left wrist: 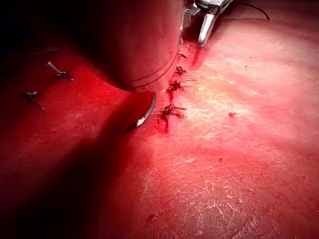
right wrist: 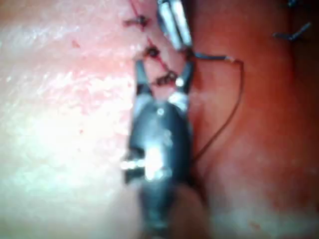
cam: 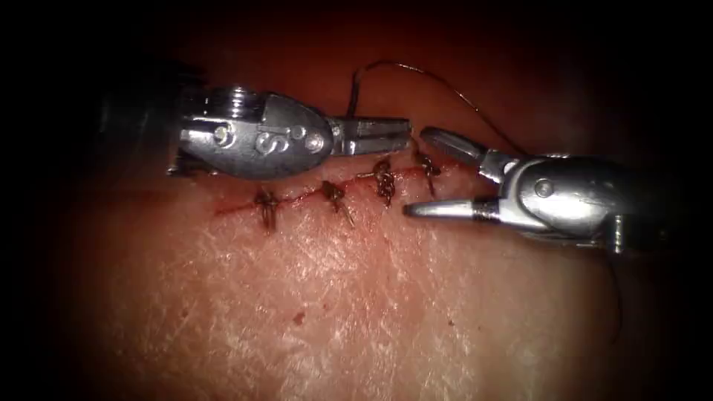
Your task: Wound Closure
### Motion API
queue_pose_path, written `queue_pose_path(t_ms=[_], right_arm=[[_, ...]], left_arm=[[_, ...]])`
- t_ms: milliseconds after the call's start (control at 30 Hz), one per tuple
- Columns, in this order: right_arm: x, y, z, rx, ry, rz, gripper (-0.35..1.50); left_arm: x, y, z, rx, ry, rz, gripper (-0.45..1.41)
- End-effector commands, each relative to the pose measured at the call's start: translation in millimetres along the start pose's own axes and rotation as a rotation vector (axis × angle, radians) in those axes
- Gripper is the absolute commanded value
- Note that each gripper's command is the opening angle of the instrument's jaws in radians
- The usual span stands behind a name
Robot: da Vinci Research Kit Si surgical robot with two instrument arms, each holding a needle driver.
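Note:
The cut (cam: 297,199) runs across the tissue (cam: 356,297) with several dark knots on it. My left tool (cam: 401,134) lies just behind the cut, jaws shut on the curved needle. From these jaws the needle's end rises, and from it the thread arcs to the right and drops behind my right tool (cam: 416,172). The right tool's jaws are open with nothing in them, one on each side of the rightmost knot (cam: 427,164). In the right wrist view the same open jaws (right wrist: 164,69) straddle that knot (right wrist: 166,78), and the left tool (right wrist: 183,42) holds the needle (right wrist: 241,84) just beyond.
Short cut ends of thread (left wrist: 60,73) lie on the tissue away from the cut, others (right wrist: 294,35) in the right wrist view. Red fluid marks the cut line (left wrist: 169,97). A further strand of thread (cam: 617,297) hangs below the right tool's shaft.

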Motion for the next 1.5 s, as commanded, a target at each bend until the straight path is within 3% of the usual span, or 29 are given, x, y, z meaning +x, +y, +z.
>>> queue_pose_path(t_ms=[33,200,533,933,1000,1033,1067,1100,1467,1500], right_arm=[[-0.6,0.1,1.3,-0.002,-0.010,-0.001,1.28],[-1.7,1.3,3.0,-0.020,-0.043,-0.005,1.28],[-1.4,1.4,6.3,-0.018,-0.046,-0.001,1.28],[-2.3,1.1,7.8,-0.003,-0.062,-0.009,1.21],[-2.5,1.1,7.7,0.017,-0.066,-0.008,0.96],[-2.5,1.1,7.7,0.033,-0.065,-0.008,0.57],[-2.5,1.0,7.5,0.042,-0.062,-0.011,-0.11],[-2.5,1.0,7.4,0.050,-0.062,-0.005,-0.35],[-1.0,2.3,6.2,0.008,-0.008,-0.015,-0.35],[-0.5,2.6,5.9,-0.002,-0.003,-0.011,0.42]], left_arm=[[-0.2,0.1,0.8,0.002,0.000,0.000,-0.45],[-0.2,0.2,0.9,0.003,-0.001,0.001,-0.45],[0.0,0.6,0.9,0.005,-0.003,0.001,-0.45],[0.0,0.6,1.0,0.005,-0.004,0.001,-0.45],[0.0,0.6,1.0,0.005,-0.004,0.001,-0.45],[0.0,0.6,1.0,0.005,-0.004,0.001,-0.45],[0.0,0.6,1.0,0.005,-0.004,0.001,-0.45],[0.0,0.6,1.0,0.005,-0.004,0.001,-0.45],[-0.2,0.9,1.2,0.002,-0.009,0.003,-0.45],[-0.3,0.8,1.0,0.001,-0.008,0.004,-0.45]])
